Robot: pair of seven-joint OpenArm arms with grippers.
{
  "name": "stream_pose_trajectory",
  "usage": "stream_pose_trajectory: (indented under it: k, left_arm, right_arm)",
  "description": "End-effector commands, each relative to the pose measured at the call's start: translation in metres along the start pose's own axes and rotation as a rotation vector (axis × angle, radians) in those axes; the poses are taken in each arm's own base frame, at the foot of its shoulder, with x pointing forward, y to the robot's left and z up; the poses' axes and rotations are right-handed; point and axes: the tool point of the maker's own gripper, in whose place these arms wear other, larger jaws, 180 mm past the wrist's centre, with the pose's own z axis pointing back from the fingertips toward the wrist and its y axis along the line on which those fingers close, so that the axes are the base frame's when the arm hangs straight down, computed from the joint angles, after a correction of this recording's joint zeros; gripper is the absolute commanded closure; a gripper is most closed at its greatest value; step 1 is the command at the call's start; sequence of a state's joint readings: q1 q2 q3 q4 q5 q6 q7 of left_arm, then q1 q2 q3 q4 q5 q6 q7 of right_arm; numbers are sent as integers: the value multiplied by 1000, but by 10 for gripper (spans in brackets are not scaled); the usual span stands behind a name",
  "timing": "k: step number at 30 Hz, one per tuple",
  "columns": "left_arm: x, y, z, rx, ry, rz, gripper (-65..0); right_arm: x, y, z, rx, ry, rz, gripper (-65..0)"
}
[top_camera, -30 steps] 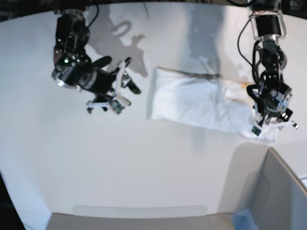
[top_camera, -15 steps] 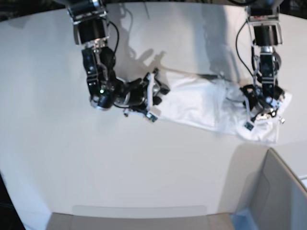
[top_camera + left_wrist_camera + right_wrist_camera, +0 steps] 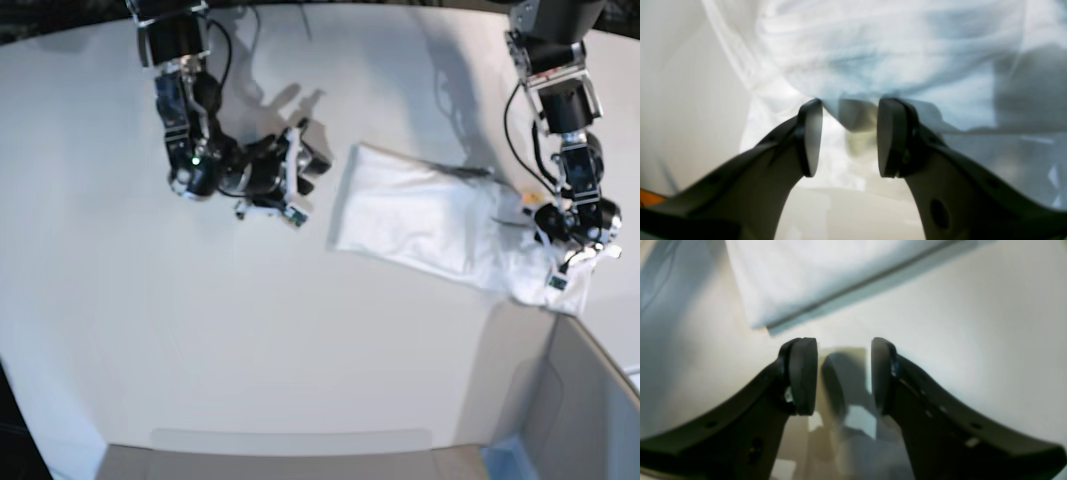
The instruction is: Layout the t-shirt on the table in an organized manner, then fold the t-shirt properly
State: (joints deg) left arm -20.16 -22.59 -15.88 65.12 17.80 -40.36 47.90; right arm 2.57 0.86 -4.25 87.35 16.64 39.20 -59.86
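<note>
The white t-shirt (image 3: pixel 425 215) lies folded into a long band on the white table (image 3: pixel 250 340), running from the middle toward the right. Its right end is bunched under my left gripper (image 3: pixel 568 268). In the left wrist view, my left gripper (image 3: pixel 850 104) is open, its fingertips (image 3: pixel 810 133) against blurred white cloth (image 3: pixel 873 50) with faint blue print. My right gripper (image 3: pixel 298 176) is open left of the shirt's left edge and apart from it. In the right wrist view, my right gripper (image 3: pixel 841 341) hovers over bare table, just short of the shirt's corner (image 3: pixel 790 280).
A grey box (image 3: pixel 585 400) with a blue edge (image 3: pixel 505 455) stands at the front right, close to the shirt's right end. The table's curved far edge runs behind both arms.
My right gripper has drawn back left, off the shirt's left edge. The shirt has shifted right. My left gripper has moved right and toward the front with the bunched end.
</note>
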Motion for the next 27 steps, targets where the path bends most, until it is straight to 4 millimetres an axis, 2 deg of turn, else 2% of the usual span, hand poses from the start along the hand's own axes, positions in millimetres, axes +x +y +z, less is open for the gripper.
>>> stream_pose_trajectory:
  k: [1, 4, 7, 9, 12, 16, 19, 24, 27]
  left_arm:
    - [12, 22, 8, 46, -34, 13, -275]
    - [14, 25, 13, 61, -27, 11, -275]
    - [26, 40, 36, 126, -38, 5, -275]
    - [24, 47, 49, 166, -13, -2, -274]
    - [21, 48, 63, 200, 10, -19, -274]
    - [19, 35, 66, 196, -4, -23, -274]
    - [25, 38, 67, 198, -26, -17, -274]
    - [41, 46, 71, 217, -102, -42, -276]
    - [43, 41, 60, 186, -141, -46, -281]
  right_arm:
    - [24, 2, 14, -23, -75, 56, -269]
    - [68, 25, 49, -35, -239, 143, -269]
    - [106, 42, 74, -5, -379, 204, -269]
    - [127, 56, 76, 50, -425, 258, -269]
    - [138, 69, 53, 123, -384, 313, -269]
    - [138, 62, 3, 173, -288, 234, -269]
    - [122, 60, -32, 210, -257, 149, -269]
    - [94, 61, -54, 237, -188, 80, -269]
    - [83, 60, -58, 242, -167, 61, -269]
